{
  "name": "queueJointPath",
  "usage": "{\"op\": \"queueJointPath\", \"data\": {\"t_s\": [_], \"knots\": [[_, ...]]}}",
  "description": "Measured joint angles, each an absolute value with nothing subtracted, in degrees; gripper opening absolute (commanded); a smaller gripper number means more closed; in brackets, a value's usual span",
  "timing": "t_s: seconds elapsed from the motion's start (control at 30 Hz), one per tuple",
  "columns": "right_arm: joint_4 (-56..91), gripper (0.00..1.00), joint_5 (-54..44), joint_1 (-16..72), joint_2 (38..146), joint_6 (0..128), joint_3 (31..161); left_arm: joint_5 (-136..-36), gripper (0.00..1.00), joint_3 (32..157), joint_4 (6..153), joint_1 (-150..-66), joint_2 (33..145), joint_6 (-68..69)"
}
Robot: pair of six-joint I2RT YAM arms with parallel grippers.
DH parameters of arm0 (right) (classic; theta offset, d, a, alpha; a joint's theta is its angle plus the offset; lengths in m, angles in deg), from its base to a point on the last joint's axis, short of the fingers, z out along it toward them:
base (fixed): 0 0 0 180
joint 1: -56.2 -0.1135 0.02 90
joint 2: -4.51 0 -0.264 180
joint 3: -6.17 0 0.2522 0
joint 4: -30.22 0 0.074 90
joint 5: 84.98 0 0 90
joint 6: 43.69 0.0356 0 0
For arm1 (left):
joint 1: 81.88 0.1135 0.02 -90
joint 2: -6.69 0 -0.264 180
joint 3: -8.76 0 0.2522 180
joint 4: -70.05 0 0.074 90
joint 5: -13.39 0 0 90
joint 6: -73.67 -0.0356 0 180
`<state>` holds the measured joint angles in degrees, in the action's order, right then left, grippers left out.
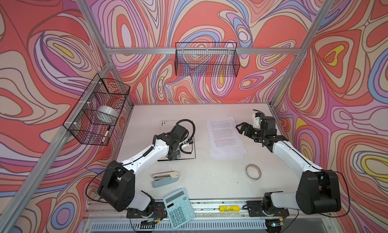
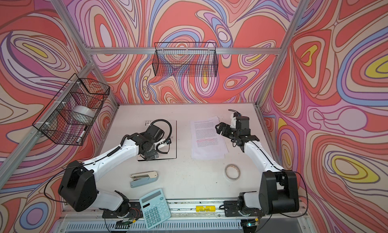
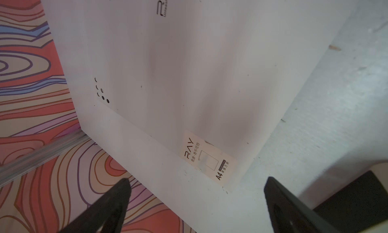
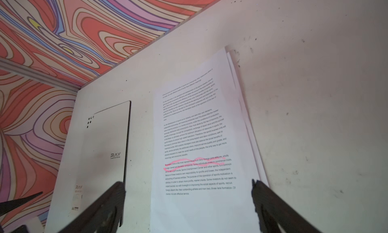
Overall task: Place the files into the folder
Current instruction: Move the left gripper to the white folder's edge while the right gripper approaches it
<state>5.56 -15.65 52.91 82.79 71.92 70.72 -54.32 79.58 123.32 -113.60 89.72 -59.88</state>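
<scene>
One folder was seen lying closed and flat at the centre left of the table in both top views. It was white-grey with a dark edge and was marked with a "RAY" logo, a cluster of dots at its upper-left corner and an A4 label. One loose stack of files was laid apart from it at centre right. The sheets were white with black text, one passage was ringed in pink, and their number could not be counted. Both long axes ran from the lower to the upper part of the frame. The files were tilted slightly left, with the text's head toward the upper edge. The left gripper was held over the folder and the right gripper by the files' right edge. Both pairs of jaws were spread wide, with nothing gripped.
</scene>
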Motion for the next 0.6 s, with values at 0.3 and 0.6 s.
{"op": "queueJointPath", "data": {"t_s": [0.3, 0.6], "knots": [[5.9, 0.98, -19.8, 51.4, 87.5, 73.0, 72.5, -51.1, 1.0, 70.7, 117.5, -116.8, 89.0, -61.3], [7.9, 0.98, -21.1, 49.7, 91.0, 73.8, 74.1, -50.5, 1.0, 66.2, 110.5, -116.8, 88.0, -61.8]]}}
